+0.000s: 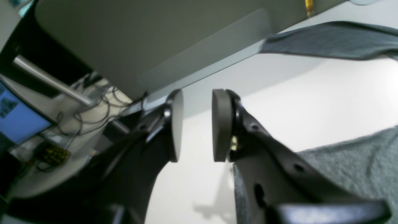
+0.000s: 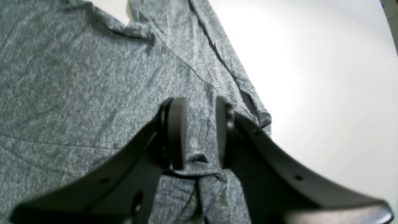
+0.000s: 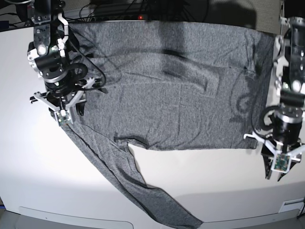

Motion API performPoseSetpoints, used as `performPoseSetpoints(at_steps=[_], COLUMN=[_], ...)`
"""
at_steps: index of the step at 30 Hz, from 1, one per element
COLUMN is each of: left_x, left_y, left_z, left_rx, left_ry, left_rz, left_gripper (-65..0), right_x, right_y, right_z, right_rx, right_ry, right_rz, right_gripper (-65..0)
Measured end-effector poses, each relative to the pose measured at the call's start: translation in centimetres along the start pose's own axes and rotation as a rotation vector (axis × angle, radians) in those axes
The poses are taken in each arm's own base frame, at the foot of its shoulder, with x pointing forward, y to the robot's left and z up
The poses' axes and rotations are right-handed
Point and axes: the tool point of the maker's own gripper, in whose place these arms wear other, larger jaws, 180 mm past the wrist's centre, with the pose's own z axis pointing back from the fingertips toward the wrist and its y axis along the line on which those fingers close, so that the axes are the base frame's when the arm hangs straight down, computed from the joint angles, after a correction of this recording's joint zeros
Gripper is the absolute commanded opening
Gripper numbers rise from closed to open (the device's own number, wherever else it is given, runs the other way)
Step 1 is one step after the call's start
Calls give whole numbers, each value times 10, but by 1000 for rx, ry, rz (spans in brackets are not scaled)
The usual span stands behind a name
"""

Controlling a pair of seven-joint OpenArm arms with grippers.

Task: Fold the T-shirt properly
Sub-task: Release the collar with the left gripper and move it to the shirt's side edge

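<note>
Bright overhead light washes the white table (image 3: pixel 43 157) to glare in every view, most of all in the right wrist view. The arms cast soft dark shadows across the T-shirt (image 3: pixel 176 86) in the base view. Both wrist views are soft, with blurred near fingers and bowed edges.

The left gripper (image 1: pixel 197 126) is seen at frame centre, jaws parted with nothing between them, above the white surface (image 1: pixel 326 102). The grey T-shirt (image 1: pixel 357 168) is spread at lower right.
</note>
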Motion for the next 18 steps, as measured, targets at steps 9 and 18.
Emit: performPoseSetpoints(at_steps=[9,18], left_x=[-23,-28], left_y=[23,38], left_z=[-77,-140], left_rx=[-49,-228], left_ry=[113,211], left_rz=[39,204], left_gripper=[-491,-490], right_x=[-2,-26], right_y=[0,1], right_z=[0,2], right_rx=[-1,2], right_ry=[17,140], right_rz=[0,0], right_gripper=[-485,-485])
